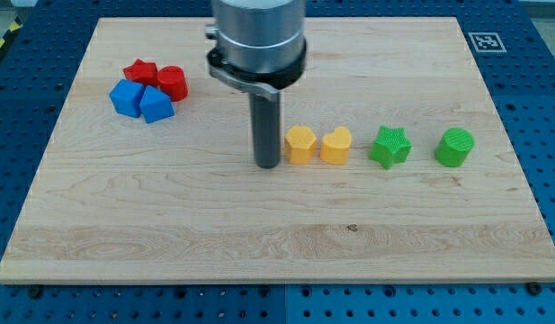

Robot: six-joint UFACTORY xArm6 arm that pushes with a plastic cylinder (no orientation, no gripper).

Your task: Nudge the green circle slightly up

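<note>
The green circle (454, 147) sits on the wooden board (259, 243) at the view's right, the rightmost of a row of blocks. My tip (267, 166) rests on the board near the middle, far to the left of the green circle and just left of the yellow hexagon (300, 144). Between the tip and the green circle lie the yellow hexagon, a yellow heart (336, 145) and a green star (389, 147).
At the view's upper left is a cluster: a red star (140, 72), a red cylinder (173, 82), a blue cube (126, 97) and a blue triangular block (156, 104). A fiducial marker (482, 40) lies beyond the board's top right corner.
</note>
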